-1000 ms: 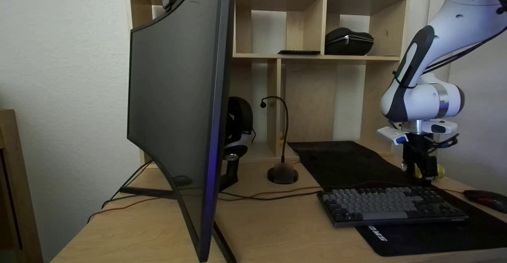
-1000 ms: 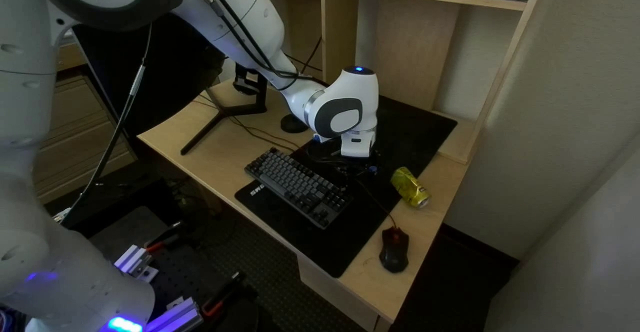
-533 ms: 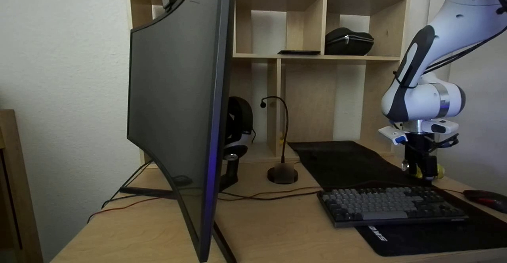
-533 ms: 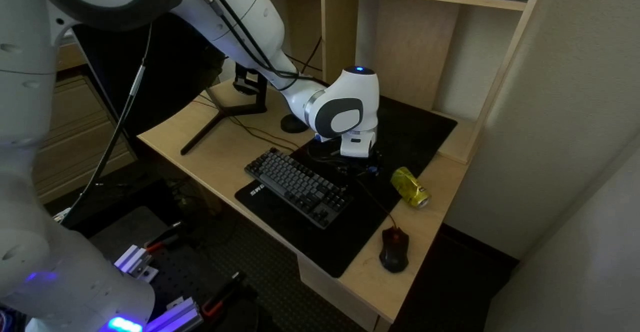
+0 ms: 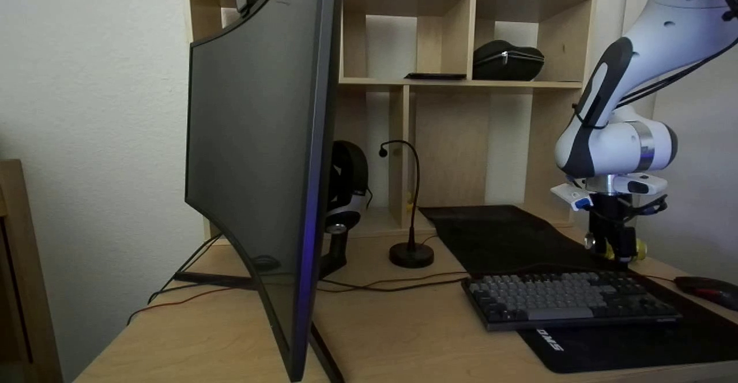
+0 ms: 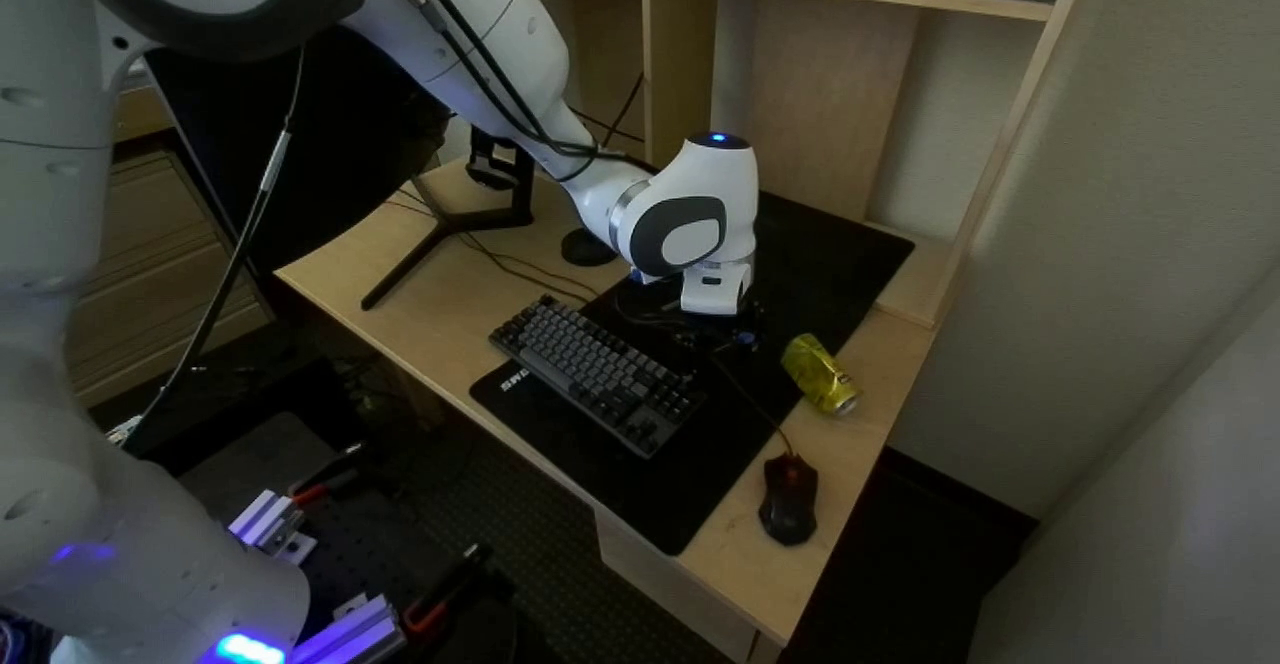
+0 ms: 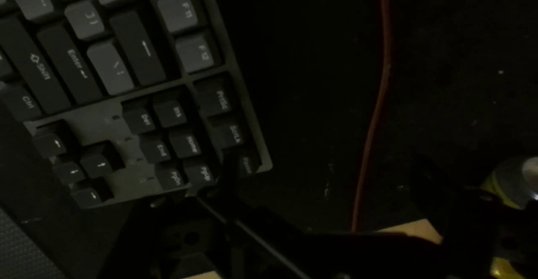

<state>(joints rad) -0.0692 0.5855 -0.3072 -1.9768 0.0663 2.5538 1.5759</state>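
Hangs with the tool (image 7: 325,167) spread wide, grasping nothing, above the red cable (image 7: 384,69). Has the keyboard (image 6: 600,376) close by, on a black mat (image 6: 690,494) likely for grip, and the yellow can (image 6: 818,374) at the mat's edge, on its side, propped by nothing visible. Has, farther along the desk (image 6: 455,319), the mouse (image 6: 789,499), probably for a typist's reach.

From just above the counter (image 5: 398,331), an exterior view faced the shelf (image 5: 452,146) past a nearby monitor (image 5: 259,135); from high beside the robot arm (image 6: 530,54), an exterior view looked down toward that shelf. Both shared the keyboard (image 6: 597,374), whose end the wrist view caught closely from above.
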